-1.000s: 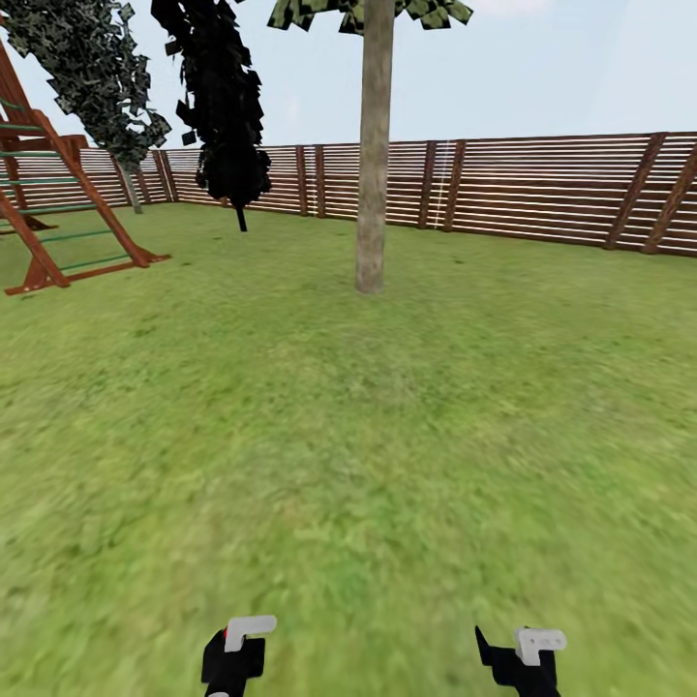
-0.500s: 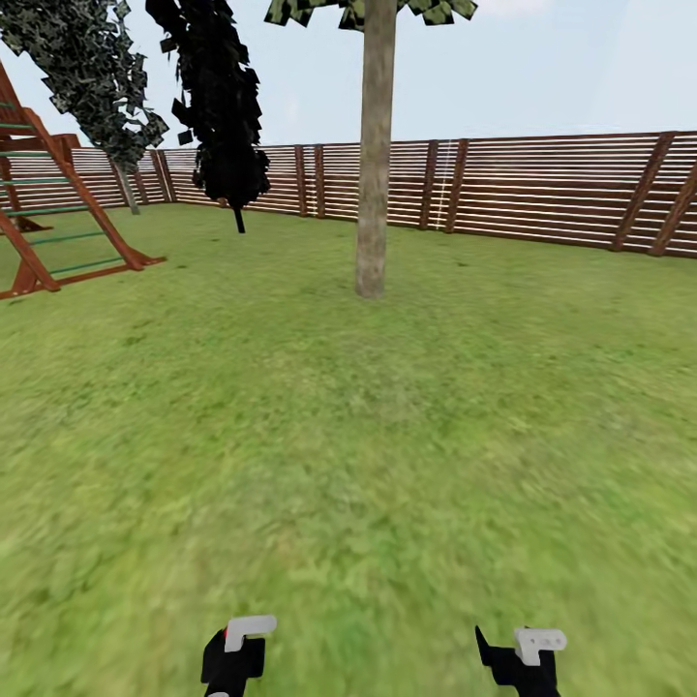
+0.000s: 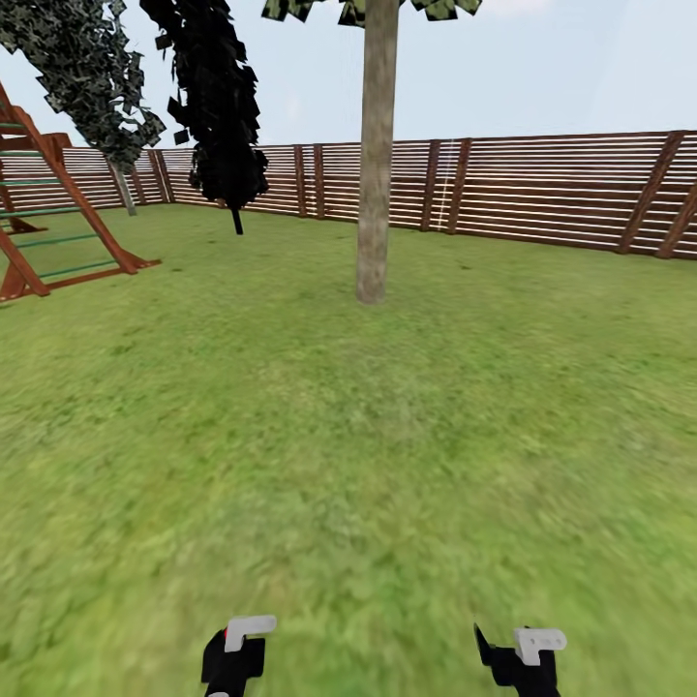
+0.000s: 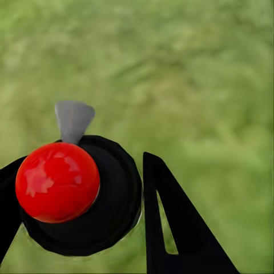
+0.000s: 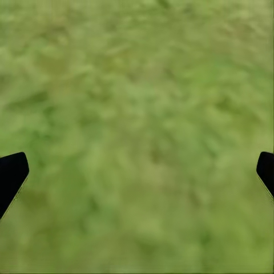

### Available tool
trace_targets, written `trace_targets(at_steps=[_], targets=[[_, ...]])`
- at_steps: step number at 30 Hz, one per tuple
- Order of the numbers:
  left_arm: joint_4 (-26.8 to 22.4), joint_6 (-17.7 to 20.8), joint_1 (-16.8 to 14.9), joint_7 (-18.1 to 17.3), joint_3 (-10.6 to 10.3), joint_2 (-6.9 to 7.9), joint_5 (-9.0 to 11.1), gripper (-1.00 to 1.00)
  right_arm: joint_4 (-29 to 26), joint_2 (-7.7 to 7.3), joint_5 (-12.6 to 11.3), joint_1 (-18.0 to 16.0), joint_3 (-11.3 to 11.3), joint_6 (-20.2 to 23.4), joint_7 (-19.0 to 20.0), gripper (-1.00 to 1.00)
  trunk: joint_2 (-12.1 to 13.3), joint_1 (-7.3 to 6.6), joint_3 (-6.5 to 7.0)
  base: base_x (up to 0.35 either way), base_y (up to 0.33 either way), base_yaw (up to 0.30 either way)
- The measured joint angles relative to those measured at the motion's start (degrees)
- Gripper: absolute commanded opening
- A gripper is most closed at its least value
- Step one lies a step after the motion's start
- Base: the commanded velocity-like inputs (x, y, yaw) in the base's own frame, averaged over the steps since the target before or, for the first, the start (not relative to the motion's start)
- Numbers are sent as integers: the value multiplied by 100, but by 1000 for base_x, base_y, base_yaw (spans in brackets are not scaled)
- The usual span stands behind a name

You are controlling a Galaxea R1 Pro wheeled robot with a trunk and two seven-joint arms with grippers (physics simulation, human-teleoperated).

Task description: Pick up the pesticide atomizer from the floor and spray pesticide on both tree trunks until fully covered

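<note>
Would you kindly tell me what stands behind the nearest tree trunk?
Behind the tree trunk runs the brown slatted wooden fence, with pale sky above it. The strip of fence directly behind the trunk is covered.

Open lawn (image 3: pixel 387 465) lies ahead; only the tree trunk (image 3: pixel 374 174) stands mid-path before the fence (image 3: pixel 542 189).

You've got no lettering, label, brand mark, number or sign to read anywhere here. The wooden fence (image 3: pixel 542 189) behind the tree trunk (image 3: pixel 375 155) shows bare slats (no plate, no house number), and the trunk itself is plain mottled bark. The climbing frame (image 3: pixel 44 213), off to the trunk's left, carries no markings either.
</note>
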Motion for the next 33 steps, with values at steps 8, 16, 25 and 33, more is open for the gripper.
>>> trace_targets(at_steps=[8,16,25,33], targets=[[-3,-2,0,-3,0,0,0,-100,0,0,0,0,0,0,0,100,0,0,0,339,0,0],[-7,-4,0,-1,0,0,0,-100,0,0,0,0,0,0,0,100,0,0,0,339,0,0],[-9,3,0,-4,0,0,0,-100,1,0,0,0,0,0,0,100,0,0,0,339,0,0],[-9,3,0,-4,0,0,0,-100,0,0,0,0,0,0,0,100,0,0,0,339,0,0]])
